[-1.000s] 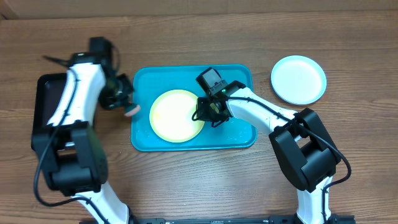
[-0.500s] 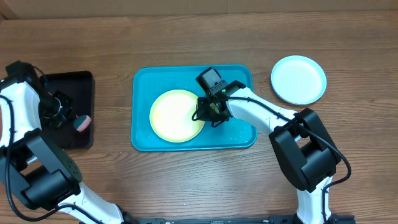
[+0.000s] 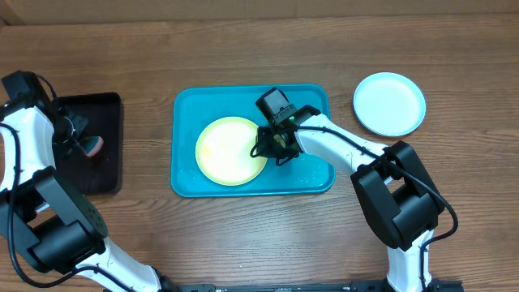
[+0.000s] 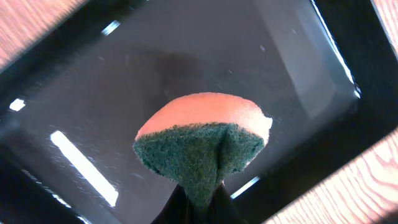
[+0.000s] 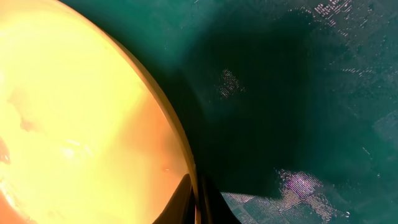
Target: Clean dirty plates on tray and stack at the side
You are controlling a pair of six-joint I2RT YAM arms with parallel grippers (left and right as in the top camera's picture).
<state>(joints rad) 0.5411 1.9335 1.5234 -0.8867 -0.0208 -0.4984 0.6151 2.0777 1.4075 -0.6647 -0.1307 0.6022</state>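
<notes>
1. Gripping the right-hand rim of the yellow-green plate [image 3: 227, 152], the right jaws are pinched almost shut on its thin edge; the plate lies flat in the turquoise tray [image 3: 312, 180], spreading away to their left
2. Off the tray, on the table [image 3: 243, 49] to the right, sits a pale plate [image 3: 389, 103]. I judge that to be the stacking spot, so the coming move turns on lifting the held rim over the tray's raised wall and carrying it rightward. The right arm is by far the nearer
3. The left jaws, at the far left, are clamped on a sponge [image 3: 93, 146] above the black tray [image 3: 101, 174], well apart from both plates
4. The right wrist view shows the plate's rim running in between the two fingertips, which overhead hides under the arm. Only overhead shows where the pale plate lies. The left wrist view shows the sponge's green face folded into the pinch
</notes>
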